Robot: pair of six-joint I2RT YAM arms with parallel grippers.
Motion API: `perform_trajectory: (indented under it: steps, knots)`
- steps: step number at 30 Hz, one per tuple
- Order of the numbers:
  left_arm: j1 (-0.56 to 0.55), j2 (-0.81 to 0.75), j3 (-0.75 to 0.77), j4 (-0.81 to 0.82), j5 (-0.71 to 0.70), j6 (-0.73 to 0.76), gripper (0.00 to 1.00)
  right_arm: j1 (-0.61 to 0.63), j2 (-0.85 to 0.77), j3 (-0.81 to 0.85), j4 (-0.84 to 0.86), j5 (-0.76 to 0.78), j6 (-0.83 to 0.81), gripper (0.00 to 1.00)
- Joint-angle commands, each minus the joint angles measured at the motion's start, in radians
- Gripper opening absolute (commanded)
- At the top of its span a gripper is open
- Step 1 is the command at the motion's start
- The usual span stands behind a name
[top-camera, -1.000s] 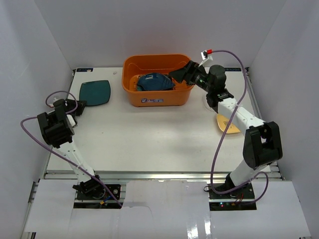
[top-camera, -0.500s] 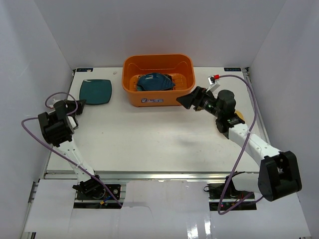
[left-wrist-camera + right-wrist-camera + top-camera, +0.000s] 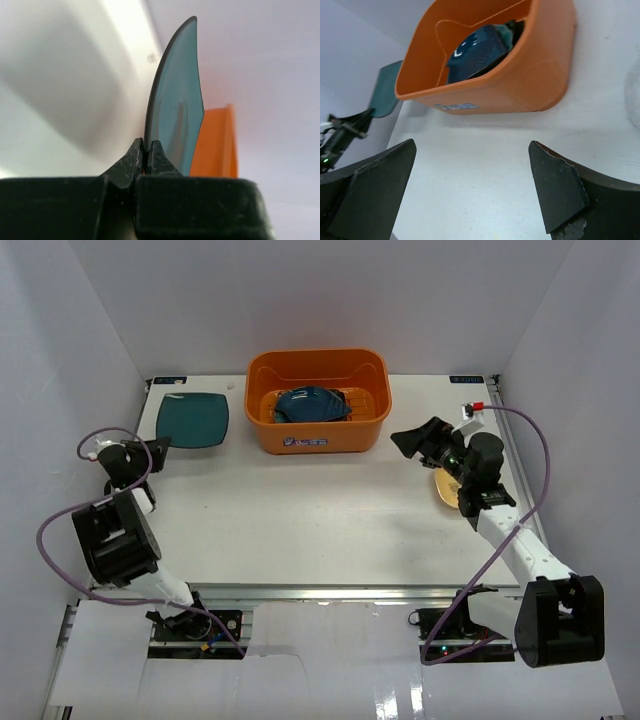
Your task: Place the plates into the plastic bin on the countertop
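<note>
On the flat white countertop [image 3: 300, 510], the large orange plastic tub [image 3: 318, 437] sits far centre with a teal scalloped plate [image 3: 310, 403] lying inside. Far left, the left gripper [image 3: 147, 147] is clamped tight on the near rim of the glossy dark teal rounded-square plate [image 3: 193, 420], probably to lift it. The right gripper [image 3: 472, 147] gapes wide and empty, right of the tub.

The top camera sits high behind the arm bases [image 3: 185, 620] and looks down and forward, far enough back to take in the whole table [image 3: 300, 520]. The left wrist camera peers along the left gripper [image 3: 147, 149] from very close (the black body fills the bottom), edge-on at the teal plate [image 3: 177, 100]. The right wrist camera looks low across the table, through the right gripper [image 3: 472, 144], toward the orange bin [image 3: 520, 75]. All three views share bin and plate.
</note>
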Motion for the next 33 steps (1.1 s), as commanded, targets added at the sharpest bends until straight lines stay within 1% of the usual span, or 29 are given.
perform_trajectory:
  steps: [1, 2, 4, 5, 6, 8, 10, 11, 13, 14, 15, 17, 18, 20, 21, 22, 23, 26, 29, 30, 33]
  knots:
    - [0.001, -0.259, 0.032, 0.058, -0.004, -0.054, 0.00, -0.074, -0.033, -0.028, 0.000, 0.012, 0.037, 1.00]
    - [0.001, -0.291, 0.033, 0.046, -0.012, -0.060, 0.00, -0.087, -0.040, -0.043, -0.013, 0.024, 0.040, 0.94]
    - [0.002, -0.373, 0.053, 0.000, -0.026, -0.067, 0.00, -0.137, -0.048, -0.059, -0.017, 0.029, 0.057, 0.91]
    - [0.004, -0.400, 0.065, -0.019, -0.034, -0.063, 0.00, -0.154, -0.057, -0.065, -0.036, 0.035, 0.060, 0.87]
    - [0.002, -0.423, 0.078, -0.039, -0.038, -0.058, 0.00, -0.203, -0.063, -0.076, -0.049, 0.042, 0.060, 0.84]
    - [0.002, -0.479, 0.116, -0.066, -0.037, -0.054, 0.00, -0.243, -0.092, -0.092, -0.068, 0.058, 0.054, 0.79]
    - [-0.001, -0.484, 0.169, -0.063, 0.001, -0.079, 0.00, -0.292, -0.124, -0.115, -0.106, 0.104, 0.034, 0.75]
    - [-0.011, -0.467, 0.188, -0.062, 0.043, -0.118, 0.00, -0.306, -0.132, -0.120, -0.120, 0.118, 0.022, 0.70]
    - [-0.092, -0.429, 0.249, -0.060, 0.075, -0.121, 0.00, -0.329, -0.132, -0.105, -0.186, 0.164, -0.038, 0.68]
    - [-0.126, -0.418, 0.275, -0.074, 0.072, -0.101, 0.00, -0.329, -0.126, -0.091, -0.219, 0.182, -0.064, 0.68]
    - [-0.213, -0.406, 0.301, -0.113, 0.062, -0.075, 0.00, -0.328, -0.120, -0.079, -0.278, 0.202, -0.086, 0.68]
    - [-0.299, -0.371, 0.384, -0.151, 0.037, 0.000, 0.00, -0.329, -0.097, -0.053, -0.325, 0.207, -0.145, 0.68]
    - [-0.370, -0.327, 0.406, -0.163, 0.031, 0.015, 0.00, -0.329, -0.089, -0.048, -0.344, 0.196, -0.164, 0.68]
    - [-0.421, -0.279, 0.471, -0.172, 0.028, 0.028, 0.00, -0.328, -0.060, -0.031, -0.414, 0.185, -0.222, 0.72]
    - [-0.457, -0.222, 0.495, -0.190, 0.029, 0.031, 0.00, -0.326, -0.045, -0.028, -0.437, 0.178, -0.239, 0.74]
    - [-0.461, -0.195, 0.540, -0.197, 0.029, 0.032, 0.00, -0.325, -0.036, -0.027, -0.470, 0.177, -0.265, 0.75]
    - [-0.513, -0.170, 0.565, -0.213, 0.031, 0.043, 0.00, -0.326, -0.028, -0.024, -0.488, 0.187, -0.273, 0.75]
    - [-0.560, -0.034, 0.662, -0.255, 0.031, 0.078, 0.00, -0.318, 0.003, -0.033, -0.497, 0.182, -0.296, 0.82]
    - [-0.599, 0.051, 0.752, -0.298, 0.052, 0.088, 0.00, -0.292, 0.042, -0.005, -0.522, 0.196, -0.324, 0.85]
    - [-0.608, 0.100, 0.766, -0.303, 0.067, 0.089, 0.00, -0.282, 0.078, 0.007, -0.536, 0.205, -0.334, 0.85]
    - [-0.633, 0.165, 0.817, -0.344, 0.066, 0.107, 0.00, -0.236, 0.136, 0.049, -0.571, 0.257, -0.357, 0.88]
